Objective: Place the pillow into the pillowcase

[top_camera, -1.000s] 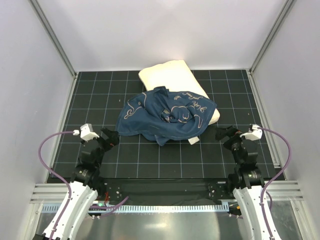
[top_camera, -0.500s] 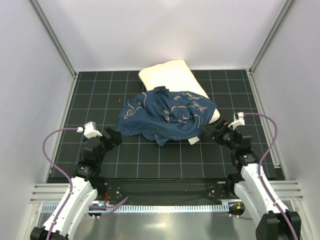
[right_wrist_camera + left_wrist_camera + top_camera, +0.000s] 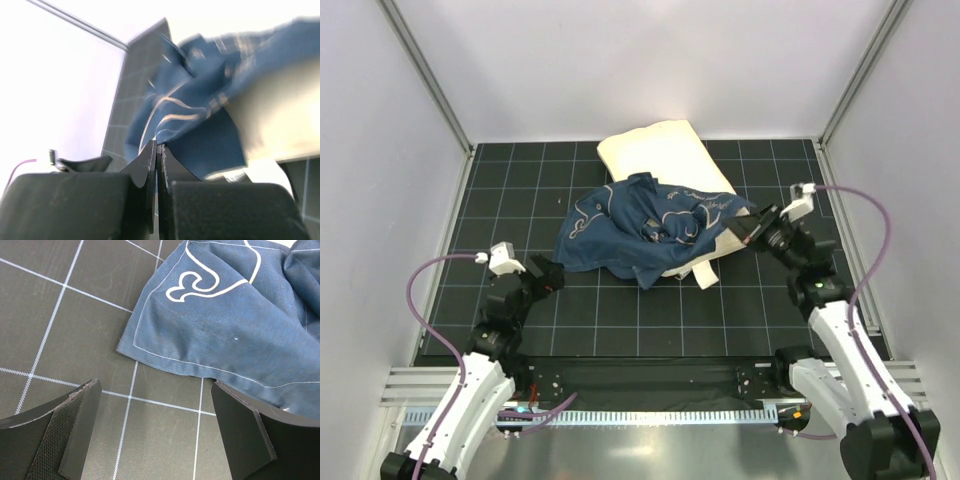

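Note:
The cream-white pillow [image 3: 655,150] lies at the back of the mat. The crumpled navy pillowcase [image 3: 630,225] is draped over its near half. My right gripper [image 3: 748,228] is shut on the pillowcase's right edge and holds it lifted off the pillow's right corner. In the right wrist view the fabric [image 3: 200,75] runs out from between the closed right gripper [image 3: 158,147], with the pillow [image 3: 280,115] beneath. My left gripper [image 3: 552,277] stands open just short of the pillowcase's near-left corner [image 3: 225,325]. Only bare mat shows between the left gripper [image 3: 155,435].
Everything rests on a black mat with a white grid [image 3: 620,320]. White walls with aluminium posts [image 3: 425,75] close in the left, back and right. A metal rail [image 3: 640,415] runs along the near edge. The pillow's small white tag [image 3: 708,280] pokes out toward me.
My right arm reached in to the pillowcase's right edge, shut on it and raised it, baring the pillow's side below. My left gripper crept slightly toward the pillowcase's corner, still open.

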`<state>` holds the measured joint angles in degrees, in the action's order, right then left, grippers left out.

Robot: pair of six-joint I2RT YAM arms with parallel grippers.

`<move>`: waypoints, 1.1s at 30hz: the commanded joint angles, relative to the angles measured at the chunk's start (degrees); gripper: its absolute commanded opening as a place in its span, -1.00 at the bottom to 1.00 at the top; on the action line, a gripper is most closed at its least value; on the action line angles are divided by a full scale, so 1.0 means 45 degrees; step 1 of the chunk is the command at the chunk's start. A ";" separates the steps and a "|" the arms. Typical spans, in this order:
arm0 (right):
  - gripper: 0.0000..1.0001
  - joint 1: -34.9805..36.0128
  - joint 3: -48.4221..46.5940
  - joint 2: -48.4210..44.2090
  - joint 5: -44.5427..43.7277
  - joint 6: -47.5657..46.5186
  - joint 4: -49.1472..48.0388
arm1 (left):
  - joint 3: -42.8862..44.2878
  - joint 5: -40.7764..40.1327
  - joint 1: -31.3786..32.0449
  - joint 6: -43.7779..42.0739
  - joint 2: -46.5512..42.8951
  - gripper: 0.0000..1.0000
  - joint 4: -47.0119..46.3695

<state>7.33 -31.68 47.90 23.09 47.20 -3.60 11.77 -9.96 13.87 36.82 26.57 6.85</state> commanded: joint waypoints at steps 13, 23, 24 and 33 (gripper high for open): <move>-0.92 0.0050 -1.4826 -0.1933 -0.9727 -0.3828 0.9625 | 0.0275 0.1762 0.0043 -0.0506 0.0228 0.86 -0.1483; -0.92 0.0050 -1.3588 -0.2129 -0.9665 -0.4376 0.9102 | 0.2888 0.0317 0.2269 0.1015 0.6327 0.99 -0.3377; -0.92 0.0050 -1.3217 -0.2187 -0.9585 -0.4318 0.8984 | 0.3318 0.0473 0.2308 0.1269 0.7077 0.99 -0.3455; -0.92 0.0050 -0.9758 -0.2871 -0.9272 -0.4492 0.7968 | 0.9216 0.1332 0.2289 0.2657 1.4963 0.99 -0.4472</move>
<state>7.51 -76.51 36.73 -19.09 28.47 35.90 47.18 -5.72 24.10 45.54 86.96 -8.51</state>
